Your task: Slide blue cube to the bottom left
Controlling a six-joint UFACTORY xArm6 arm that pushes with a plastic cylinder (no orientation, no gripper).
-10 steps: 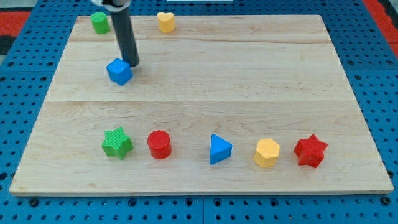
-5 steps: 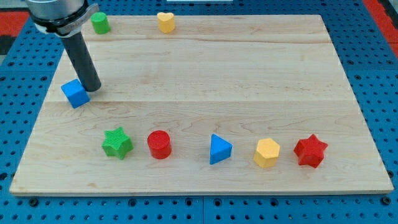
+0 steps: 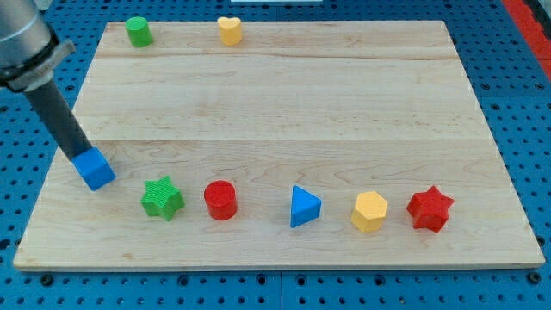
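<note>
The blue cube point(image 3: 94, 168) lies near the left edge of the wooden board point(image 3: 284, 103), a bit below mid-height and to the upper left of the green star point(image 3: 162, 197). My tip point(image 3: 80, 156) touches the cube's upper left side. The dark rod slants up to the view's top left corner.
A row near the bottom holds the green star, a red cylinder point(image 3: 220, 200), a blue triangle point(image 3: 304, 207), a yellow hexagon point(image 3: 369, 211) and a red star point(image 3: 430, 208). A green cylinder point(image 3: 137, 31) and a yellow heart point(image 3: 229, 30) sit at the top edge.
My tip has moved down and to the left, pushing the blue cube from the upper left area to near the left edge. The other blocks have not moved.
</note>
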